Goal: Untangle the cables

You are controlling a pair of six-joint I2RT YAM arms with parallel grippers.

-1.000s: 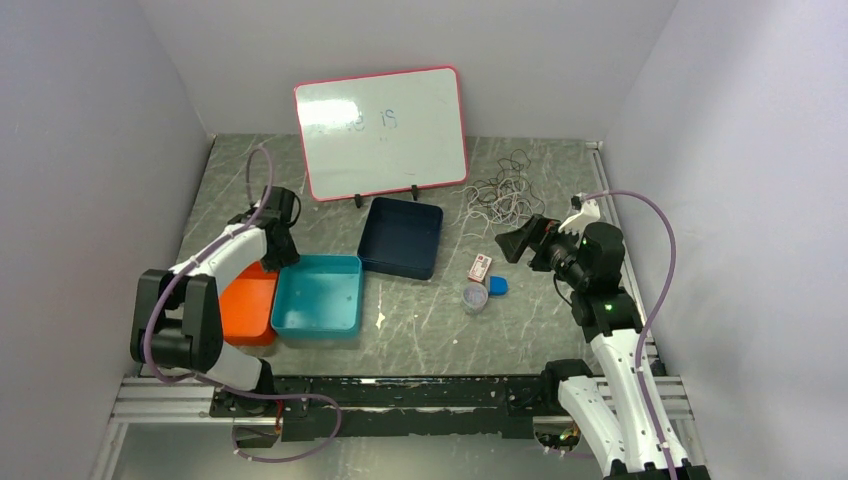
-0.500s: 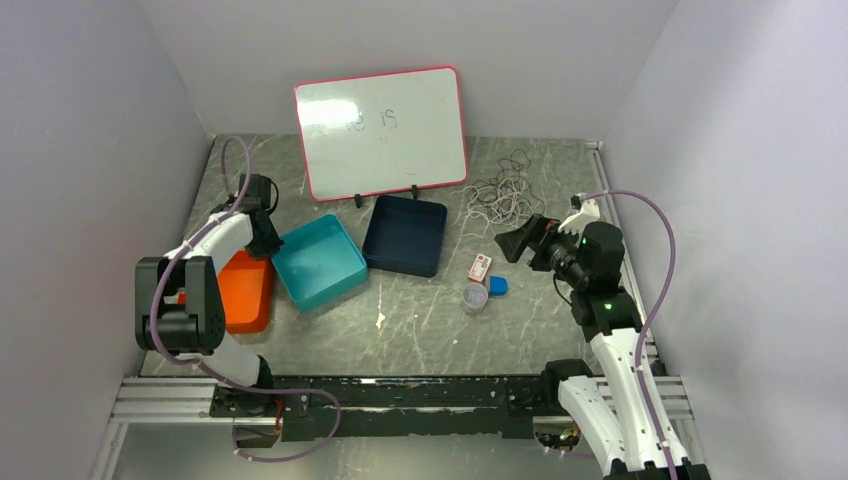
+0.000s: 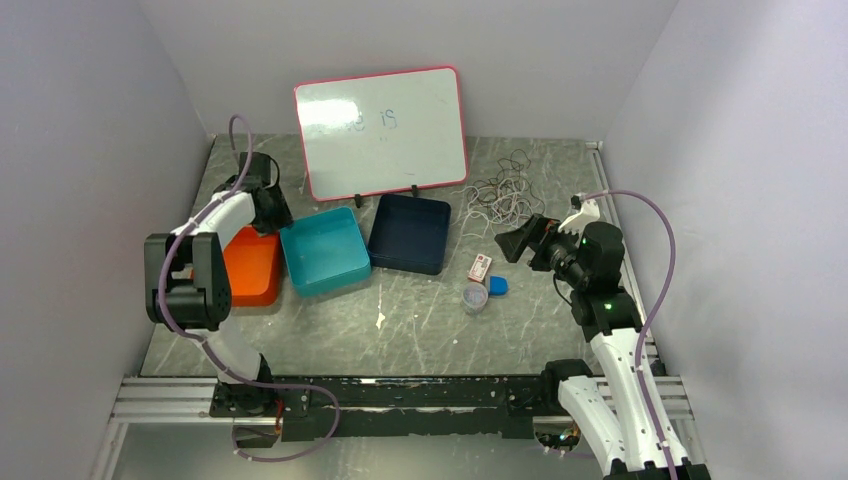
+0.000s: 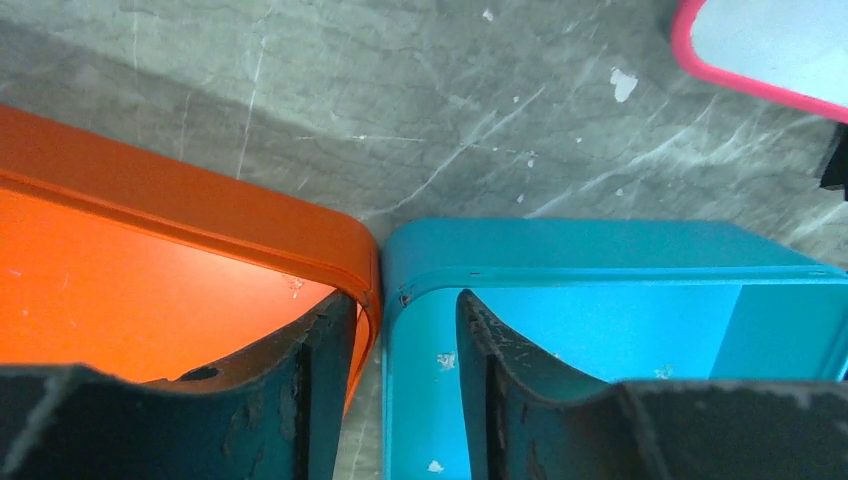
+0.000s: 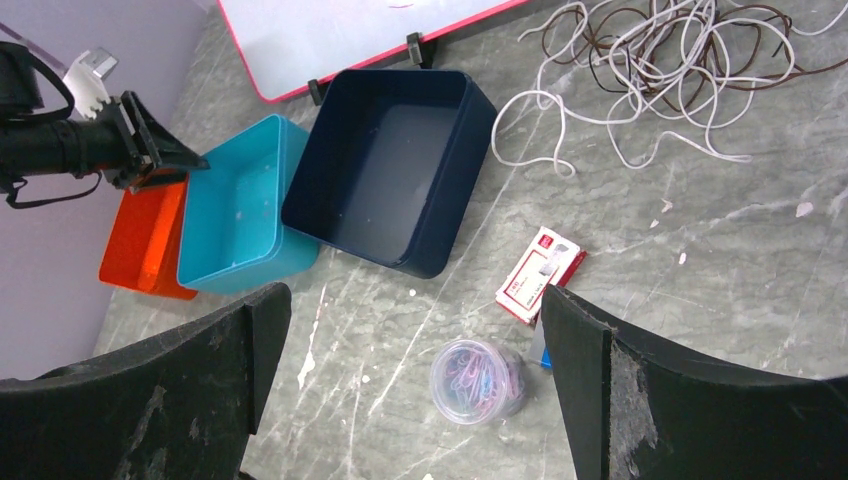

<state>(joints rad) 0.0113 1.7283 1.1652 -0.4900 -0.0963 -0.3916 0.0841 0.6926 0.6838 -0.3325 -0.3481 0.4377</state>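
White+black cables (image 3: 500, 197) loop every way, heap stretched diag; right claw (image 3: 505, 243) wide, left claw (image 4: 400, 310) partly open.

Open table (image 3: 420, 330) along the near edge, plenty of room there. Toward the far right corner, the cables (image 3: 497, 195) lie with bare surface on their near side. The whiteboard (image 3: 382, 128) walls off the far edge, and the navy bin (image 3: 407, 235), small carton (image 3: 480, 267) and clip jar (image 3: 476, 297) crowd the middle.

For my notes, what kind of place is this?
Likely a robot test cell: plain walls around a tabletop, two arms bolted to a rail, a whiteboard and tangled cables.
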